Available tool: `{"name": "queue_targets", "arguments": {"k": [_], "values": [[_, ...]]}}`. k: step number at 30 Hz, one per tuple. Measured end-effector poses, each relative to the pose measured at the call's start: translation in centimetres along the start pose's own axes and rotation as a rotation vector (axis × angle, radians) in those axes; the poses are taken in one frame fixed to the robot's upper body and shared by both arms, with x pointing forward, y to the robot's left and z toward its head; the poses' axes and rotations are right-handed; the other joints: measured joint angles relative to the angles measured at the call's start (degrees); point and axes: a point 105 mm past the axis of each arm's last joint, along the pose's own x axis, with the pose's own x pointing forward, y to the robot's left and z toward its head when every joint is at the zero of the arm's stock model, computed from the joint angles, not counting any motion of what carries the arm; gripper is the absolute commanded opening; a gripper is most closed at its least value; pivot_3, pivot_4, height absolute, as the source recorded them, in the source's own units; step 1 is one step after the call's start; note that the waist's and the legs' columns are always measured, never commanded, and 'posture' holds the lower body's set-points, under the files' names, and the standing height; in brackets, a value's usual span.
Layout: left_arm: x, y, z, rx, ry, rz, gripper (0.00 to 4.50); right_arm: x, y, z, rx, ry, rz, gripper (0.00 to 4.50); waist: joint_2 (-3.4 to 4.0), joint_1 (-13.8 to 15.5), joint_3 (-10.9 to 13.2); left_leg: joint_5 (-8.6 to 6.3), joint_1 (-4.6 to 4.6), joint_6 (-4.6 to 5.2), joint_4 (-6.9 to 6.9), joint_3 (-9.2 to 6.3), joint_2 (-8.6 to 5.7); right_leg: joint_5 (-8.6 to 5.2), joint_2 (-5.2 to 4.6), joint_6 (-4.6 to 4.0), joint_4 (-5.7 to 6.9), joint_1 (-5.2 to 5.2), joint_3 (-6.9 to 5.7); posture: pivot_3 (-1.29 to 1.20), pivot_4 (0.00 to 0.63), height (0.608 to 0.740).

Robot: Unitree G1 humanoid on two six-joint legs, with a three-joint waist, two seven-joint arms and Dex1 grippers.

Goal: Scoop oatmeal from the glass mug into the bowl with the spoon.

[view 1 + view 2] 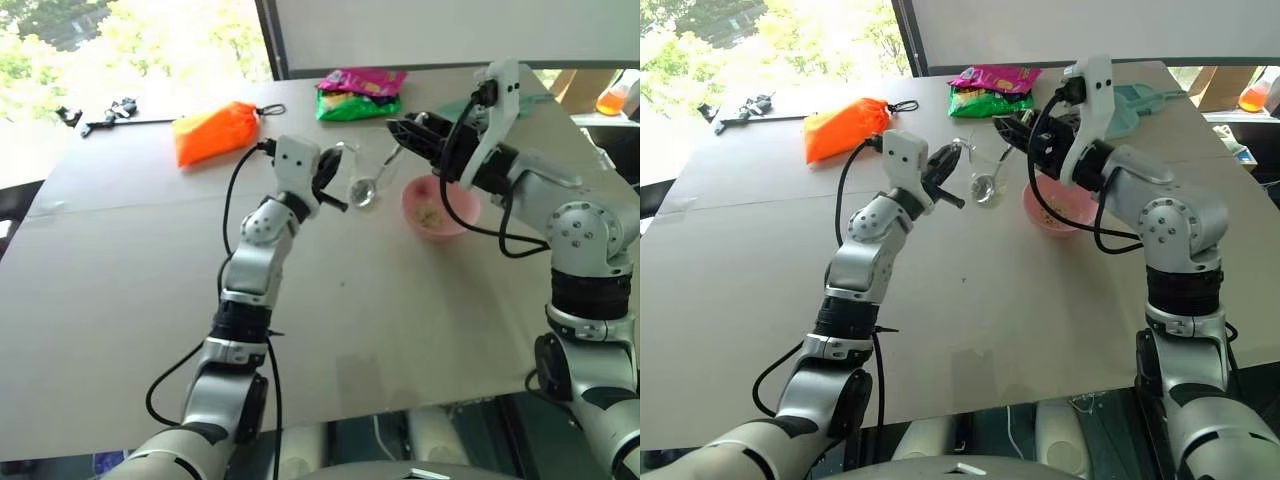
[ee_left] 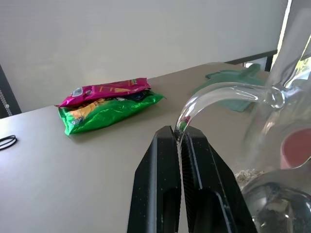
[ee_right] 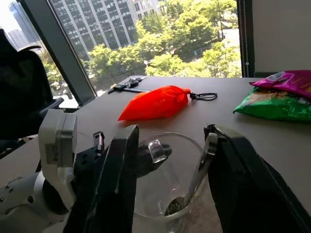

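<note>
Left hand pinches the glass mug by its handle, steadying it; right hand, wide, straddles the spoon.

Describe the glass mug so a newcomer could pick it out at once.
On the tan table, look between the two arms, just left of the pink bowl. The glass mug is the one see-through vessel, its thin handle pinched by the left gripper and a metal spoon standing inside.
</note>
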Motion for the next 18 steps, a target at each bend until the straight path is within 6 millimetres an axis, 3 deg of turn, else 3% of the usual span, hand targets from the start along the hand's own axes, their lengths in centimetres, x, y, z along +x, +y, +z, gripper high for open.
{"name": "queue_targets", "arguments": {"k": [2,7,10,12,18], "values": [[-0.4,0.3,-0.3,-0.010,0.011,0.018,0.00,0.3,0.3,-0.3,-0.005,0.008,0.022,4.43,0.00,-0.16,0.00,0.00,0.00,0.00,0.00,0.00,0.00,0.00,0.00,0.00,0.00,0.00,0.00,0.00,0.150,0.740],[-1.9,2.1,-1.1,-0.071,0.029,0.104,0.00,0.2,0.8,-0.1,-0.042,-0.005,0.055,4.48,0.00,-0.15,0.00,0.00,-0.01,0.00,0.00,0.00,0.00,0.00,-0.01,0.00,-0.01,-0.01,0.01,0.00,0.150,0.740],[-4.3,4.7,-2.0,-0.098,0.048,0.208,0.00,-2.3,0.4,1.5,-0.145,-0.048,0.029,4.48,0.00,0.01,0.00,0.00,-0.04,0.00,-0.05,-0.02,0.00,0.00,-0.02,0.00,-0.08,-0.04,0.00,0.00,0.150,0.740],[-5.9,6.6,-2.7,-0.106,0.066,0.290,0.00,-4.0,0.1,1.6,-0.197,-0.049,0.002,4.48,-0.02,0.14,-0.01,-0.01,-0.03,0.00,-0.06,-0.01,0.01,0.00,-0.02,0.00,-0.08,-0.04,0.00,0.00,0.150,0.740],[-8.9,9.0,-4.0,-0.135,0.075,0.397,0.00,-9.3,0.9,-3.3,-0.233,0.053,0.055,4.48,-0.05,1.52,-0.01,-0.01,-0.02,0.01,0.00,0.02,-0.01,0.00,-0.02,0.00,-0.04,-0.01,0.02,0.00,0.150,0.740]]}}
